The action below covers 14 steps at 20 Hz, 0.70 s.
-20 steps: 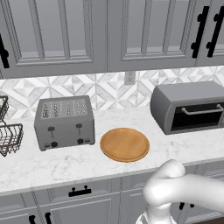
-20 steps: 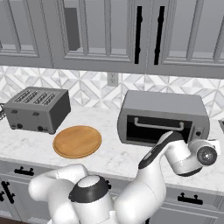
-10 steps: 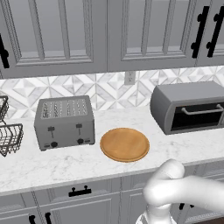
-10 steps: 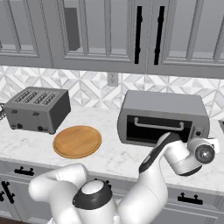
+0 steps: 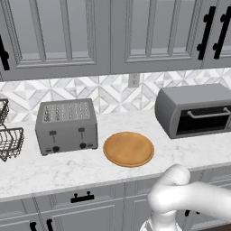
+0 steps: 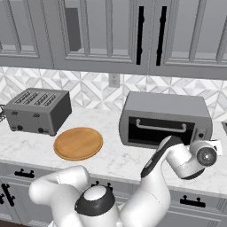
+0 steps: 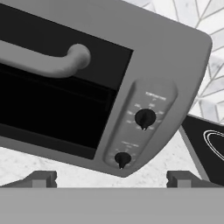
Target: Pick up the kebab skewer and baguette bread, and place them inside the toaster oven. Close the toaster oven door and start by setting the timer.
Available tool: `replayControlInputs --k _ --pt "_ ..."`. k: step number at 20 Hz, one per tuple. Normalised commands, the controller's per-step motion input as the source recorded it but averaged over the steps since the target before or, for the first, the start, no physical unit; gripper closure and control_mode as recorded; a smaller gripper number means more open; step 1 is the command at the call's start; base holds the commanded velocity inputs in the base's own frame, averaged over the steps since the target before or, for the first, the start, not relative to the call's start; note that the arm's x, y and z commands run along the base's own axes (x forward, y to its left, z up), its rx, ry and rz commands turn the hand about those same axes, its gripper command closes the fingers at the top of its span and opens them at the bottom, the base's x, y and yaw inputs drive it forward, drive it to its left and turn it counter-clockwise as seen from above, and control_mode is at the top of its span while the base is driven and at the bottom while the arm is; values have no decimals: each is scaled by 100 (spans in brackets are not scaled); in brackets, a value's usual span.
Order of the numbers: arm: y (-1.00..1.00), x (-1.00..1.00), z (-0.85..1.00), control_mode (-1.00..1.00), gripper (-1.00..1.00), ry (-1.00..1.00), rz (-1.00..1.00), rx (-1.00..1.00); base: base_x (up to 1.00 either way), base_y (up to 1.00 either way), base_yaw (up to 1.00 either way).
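The toaster oven (image 5: 194, 110) (image 6: 164, 117) stands on the counter at the right, and its dark glass toaster oven door (image 6: 159, 131) (image 7: 52, 100) is closed, with the silver bar handle (image 7: 39, 61) across it. My gripper (image 7: 112, 178) is open and holds nothing. It hovers in front of the oven's right end and faces the control panel, which has an upper knob (image 7: 145, 118) and a lower knob (image 7: 122, 159). My wrist (image 6: 199, 155) hangs just off the oven's front right corner. The kebab skewer and the baguette bread are out of view.
A round wooden board (image 5: 128, 149) (image 6: 78, 143) lies mid-counter, left of the oven. Further left are a grey slot toaster (image 5: 67, 126) (image 6: 37, 111) and a wire basket (image 5: 9, 140). A black cooktop (image 7: 208, 140) lies right of the oven. Wall cabinets hang above.
My hand has shifted only slightly in front of the oven's right end. The jaws stay open and nothing on the counter has moved.
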Motion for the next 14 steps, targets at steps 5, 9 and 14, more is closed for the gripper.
replayControlInputs --k 5,9,14 --pt "-1 3 0 -100 -100 0 0 0 0 0 0" --pt "-22 0 -6 -100 -100 -5 0 0 0 0 0" --pt "-20 0 -25 -100 -100 -10 2 0 0 0 0"
